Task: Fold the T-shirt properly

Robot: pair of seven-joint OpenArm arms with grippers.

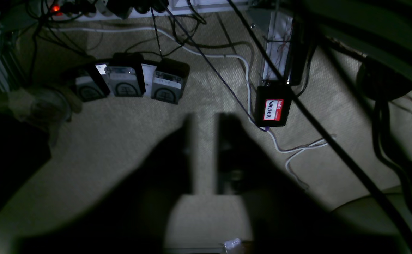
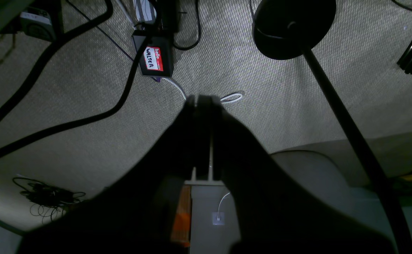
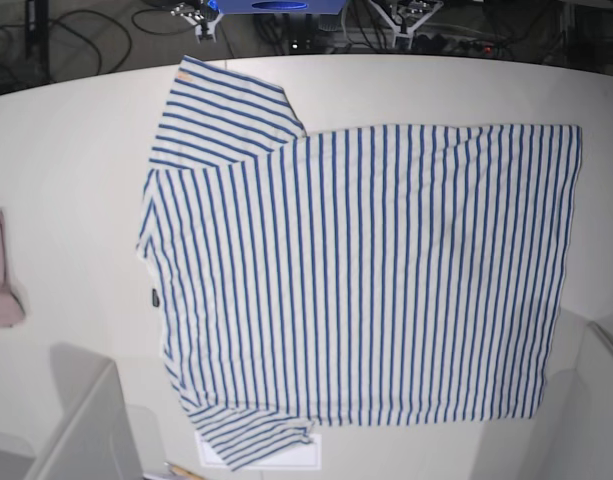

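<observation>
A white table (image 3: 66, 130) fills the base view, w/ cables and equipment seen along its far edge. The T-shirt (image 3: 366, 280), white w/ thin blue stripes, is spread flat across the table's middle, collar side toward view-left, hem toward view-right, one sleeve pointed to the far edge and the other to the near edge. A tiny orange mark is seen on the far sleeve; a small dark label sits near the collar edge. A pinkish cloth (image 3: 0, 272) lies at the left edge, well apart from the shirt. No arm is seen over the table. Both wrist cams are pointed at dim beige carpet w/ cables and a black box (image 1: 273, 106) tagged "hello WALTER". The left gripper (image 1: 205, 155) is seen nearly closed, a narrow gap between fingers, nothing held. The right gripper (image 2: 201, 102) is pressed fully together, empty.
</observation>
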